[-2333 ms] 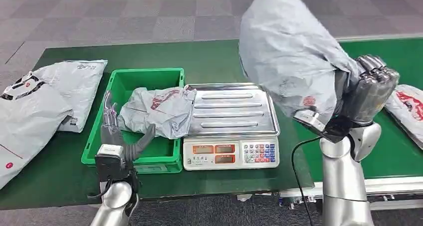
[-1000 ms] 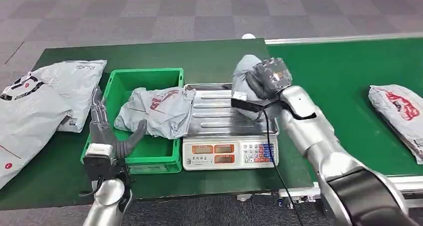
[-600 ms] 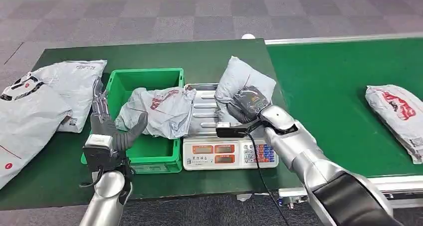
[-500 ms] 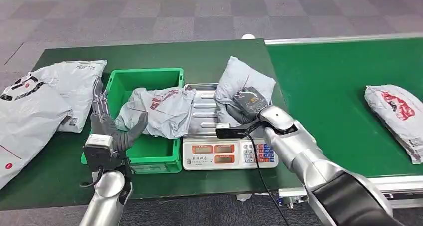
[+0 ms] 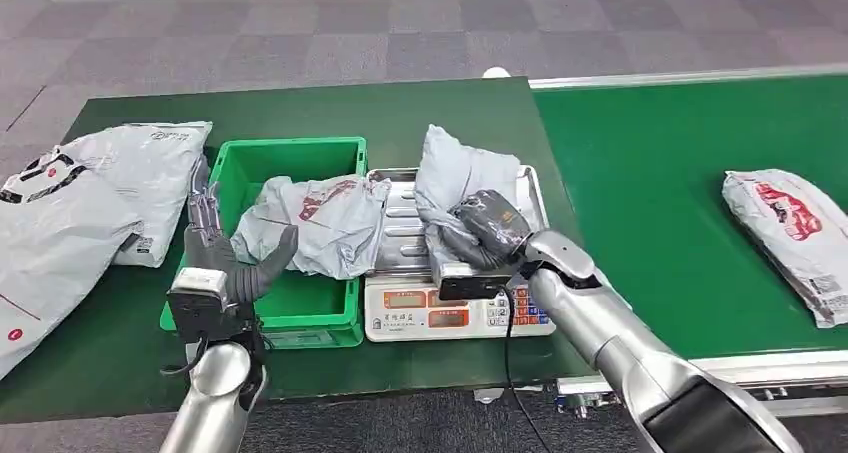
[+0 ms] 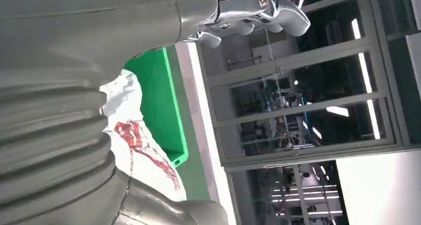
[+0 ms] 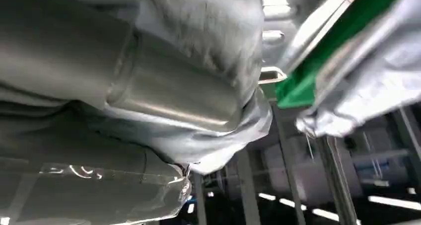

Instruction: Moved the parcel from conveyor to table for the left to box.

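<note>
A weighing scale (image 5: 455,293) with a steel platter and a keypad front sits near the front edge of the green bench (image 5: 120,343), just right of the bin. Two large grey mailer bags (image 5: 75,208) lie overlapping at the bench's left edge, printed in black and red. Through the left wrist camera, glass partitions (image 6: 298,86) with ceiling lights behind them appear, perhaps an office.

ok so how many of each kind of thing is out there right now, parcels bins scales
grey parcels: 5 — two on the table's left, one draped over the green bin's edge, one on the scale under the right hand, one on the conveyor
green bin: 1
scale: 1
total: 7
</note>
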Robot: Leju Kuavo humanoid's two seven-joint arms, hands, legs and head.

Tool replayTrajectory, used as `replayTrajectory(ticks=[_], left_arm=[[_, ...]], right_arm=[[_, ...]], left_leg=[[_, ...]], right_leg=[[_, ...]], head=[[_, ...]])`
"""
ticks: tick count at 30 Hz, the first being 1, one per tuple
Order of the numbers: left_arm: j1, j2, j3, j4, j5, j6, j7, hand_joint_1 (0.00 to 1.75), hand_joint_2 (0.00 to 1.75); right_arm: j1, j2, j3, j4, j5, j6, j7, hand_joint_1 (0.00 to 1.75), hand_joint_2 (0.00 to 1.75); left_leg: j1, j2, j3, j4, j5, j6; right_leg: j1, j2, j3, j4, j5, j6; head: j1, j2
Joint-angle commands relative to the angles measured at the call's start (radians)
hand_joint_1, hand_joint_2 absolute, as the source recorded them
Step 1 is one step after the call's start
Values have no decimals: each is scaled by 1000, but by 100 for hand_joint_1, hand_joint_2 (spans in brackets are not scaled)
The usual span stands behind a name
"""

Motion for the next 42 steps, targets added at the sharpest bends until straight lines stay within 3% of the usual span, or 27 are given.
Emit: replayTrajectory(ticks=[1, 5, 25, 27, 28, 30, 34, 38, 42], left_arm=[[-12, 33, -51, 45, 10, 15, 2, 0, 175], [-2, 43, -55, 41, 17, 25, -1, 0, 175], [4, 45, -55, 35, 19, 32, -4, 0, 175], [11, 48, -52, 27, 21, 37, -5, 0, 175], [41, 54, -37, -9, 23, 46, -5, 0, 175], [12, 39, -38, 23, -15, 38, 25, 0, 175], [11, 45, -33, 30, -6, 19, 46, 0, 175], [-5, 35, -40, 75, 13, -42, 55, 0, 175], [-4, 33, -41, 78, 13, -43, 54, 0, 175]], right_arm=[[39, -44, -79, -152, -215, -26, -14, 0, 0], [118, -66, -152, -290, -283, -39, -21, 0, 0], [151, -59, -210, -328, -301, -97, -15, 0, 0], [178, -56, -255, -361, -368, -84, -22, 0, 0], [274, -82, -376, -468, -446, -82, -32, 0, 0], [637, 35, -645, -806, -681, -70, -128, 0, 0], [699, 84, -678, -906, -695, -85, -130, 0, 0], [708, 73, -660, -931, -721, -13, -78, 0, 0], [708, 74, -663, -923, -721, -12, -78, 0, 0]], left_leg=[[0, -1, 2, -1, 0, 0], [0, -2, 1, -1, 0, 0], [0, -1, 3, -2, 0, 0], [1, -1, 4, -3, 0, 0], [1, -3, 4, -3, 0, 0], [1, -5, 6, -4, -1, 0], [1, -9, 5, -3, -3, 0], [0, -5, 3, -2, -4, -1], [0, -3, 1, -1, -4, -1]], right_leg=[[0, 0, 2, -1, 0, 0], [0, -2, 2, -1, -1, 0], [0, 0, 3, -2, 0, -1], [1, 0, 4, -3, 0, -1], [1, -2, 6, -4, -1, -1], [1, -4, 8, -5, -2, -1], [1, -9, 8, -4, -5, -1], [0, -4, 4, -2, -5, -1], [0, -3, 2, -2, -4, -1]], head=[[0, 0], [0, 0], [0, 0], [0, 0], [0, 0], [0, 0], [0, 0], [0, 0], [0, 0]])
